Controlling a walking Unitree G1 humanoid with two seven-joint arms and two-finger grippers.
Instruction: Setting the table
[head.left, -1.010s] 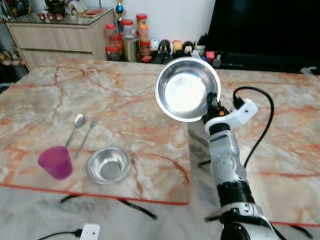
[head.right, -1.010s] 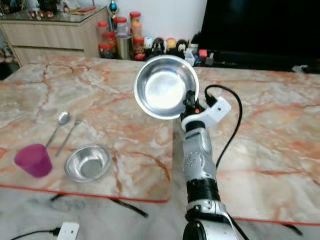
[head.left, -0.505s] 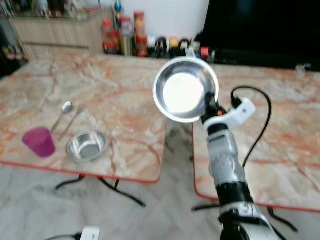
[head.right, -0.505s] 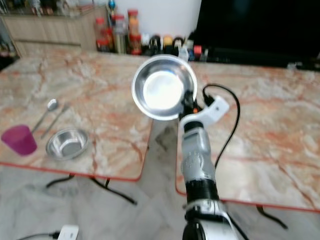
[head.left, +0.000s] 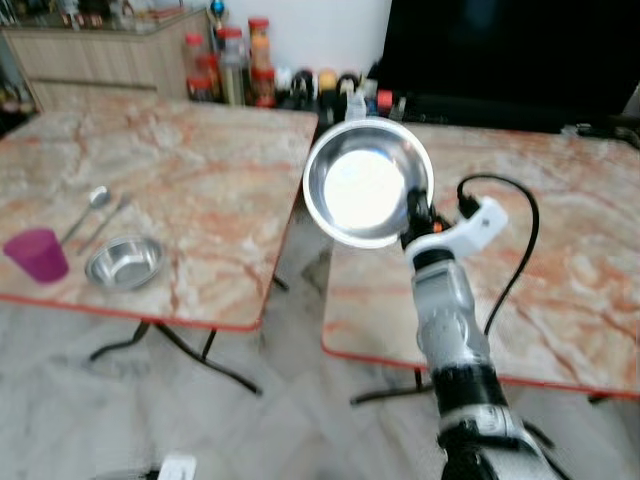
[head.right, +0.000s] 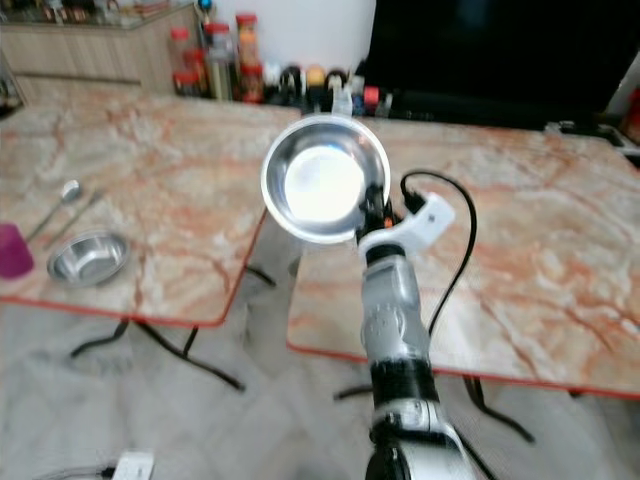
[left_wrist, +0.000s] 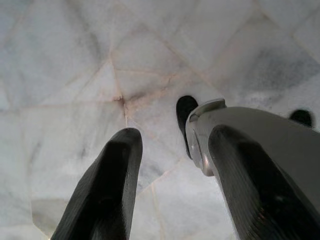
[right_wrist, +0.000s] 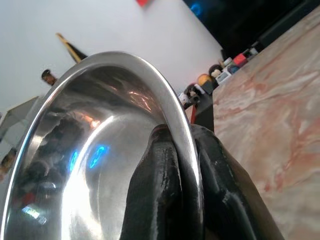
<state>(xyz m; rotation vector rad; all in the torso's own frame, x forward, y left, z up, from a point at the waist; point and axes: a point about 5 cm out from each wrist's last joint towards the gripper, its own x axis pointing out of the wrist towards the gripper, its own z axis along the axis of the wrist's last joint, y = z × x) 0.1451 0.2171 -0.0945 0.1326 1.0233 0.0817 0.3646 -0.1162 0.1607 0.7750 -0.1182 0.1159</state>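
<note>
Bowl (head.left: 367, 183), steel, is held up by its rim, tilted, above the gap between two marble tables, pinched in the right gripper (head.left: 416, 212). Left gripper (left_wrist: 170, 165) hangs open over the floor. Carrying step, likely; next, lowering it at an unset place.

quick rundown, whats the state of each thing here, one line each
large steel bowl: held up in the air, tipped on edge, empty
right gripper: shut on the large steel bowl's rim
left gripper: open, holding nothing, above the floor
small steel bowl: upright on the left table, empty
purple cup: upright beside the small steel bowl
spoon: lying flat
fork: lying flat beside the spoon
</note>
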